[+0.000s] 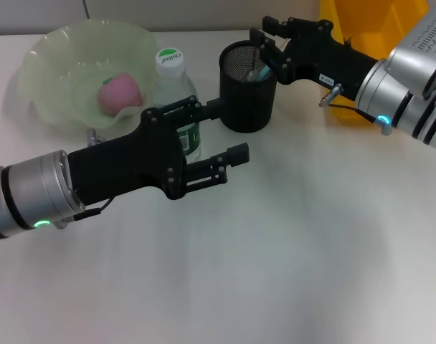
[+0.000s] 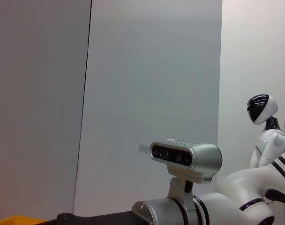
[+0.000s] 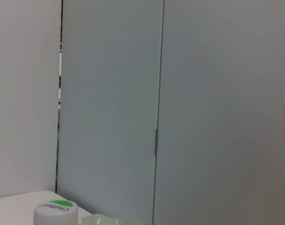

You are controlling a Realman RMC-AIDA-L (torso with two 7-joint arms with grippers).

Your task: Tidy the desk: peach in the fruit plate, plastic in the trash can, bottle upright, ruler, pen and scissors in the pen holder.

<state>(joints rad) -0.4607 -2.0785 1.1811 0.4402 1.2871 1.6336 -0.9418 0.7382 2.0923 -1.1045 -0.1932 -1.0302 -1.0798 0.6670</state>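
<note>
From the head, the peach (image 1: 119,92) lies in the plate (image 1: 57,54), and the bottle (image 1: 176,89) stands between plate and holder (image 1: 247,86). The left gripper (image 1: 219,136) holds its fingers wide by the bottle; the right gripper (image 1: 262,44) is over the holder, fingers apart around nothing. The right wrist shows the bottle cap (image 3: 56,213) and the plate's edge.

Green script on the white bottle cap (image 1: 169,57) — too small to read — no other legible text
</note>
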